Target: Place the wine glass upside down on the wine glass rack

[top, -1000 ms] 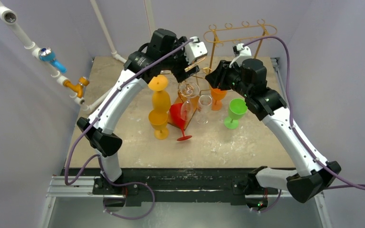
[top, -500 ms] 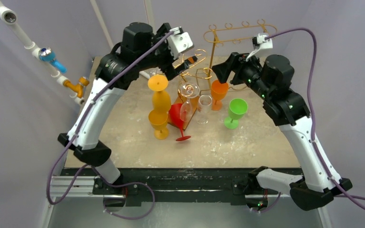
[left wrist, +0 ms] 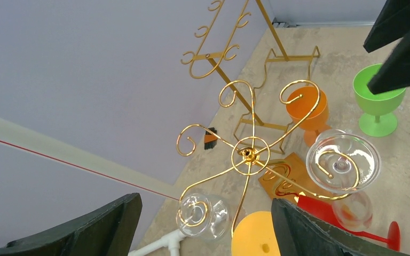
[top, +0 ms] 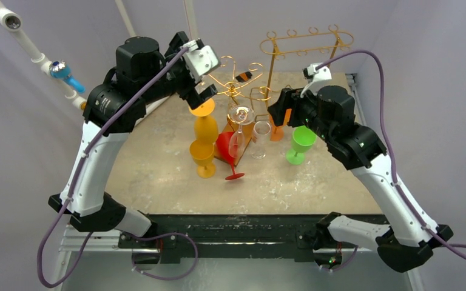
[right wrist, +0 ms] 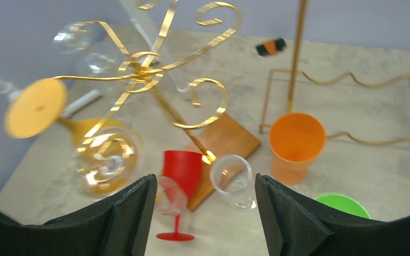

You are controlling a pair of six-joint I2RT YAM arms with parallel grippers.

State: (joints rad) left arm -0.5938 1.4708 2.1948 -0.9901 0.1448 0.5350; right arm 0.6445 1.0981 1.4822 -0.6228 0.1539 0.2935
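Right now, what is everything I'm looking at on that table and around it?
spiral rack: one, gold, mid-table on a wooden base
hook rack: one, gold, at the back
clear glasses: at least three, see-through, on and beside the spiral rack
yellow glasses: two, yellow, left of the spiral rack, one upside down above the other
red glass: one, red, in front of the spiral rack
orange cup: one, orange, by the hook rack's foot
green goblet: one, green, right side
pipes: white, with blue and orange valves, left wall
arms: two, white and black, near edge
left tool: black, open, empty, above the spiral rack
right tool: black, open, empty, near the orange cup
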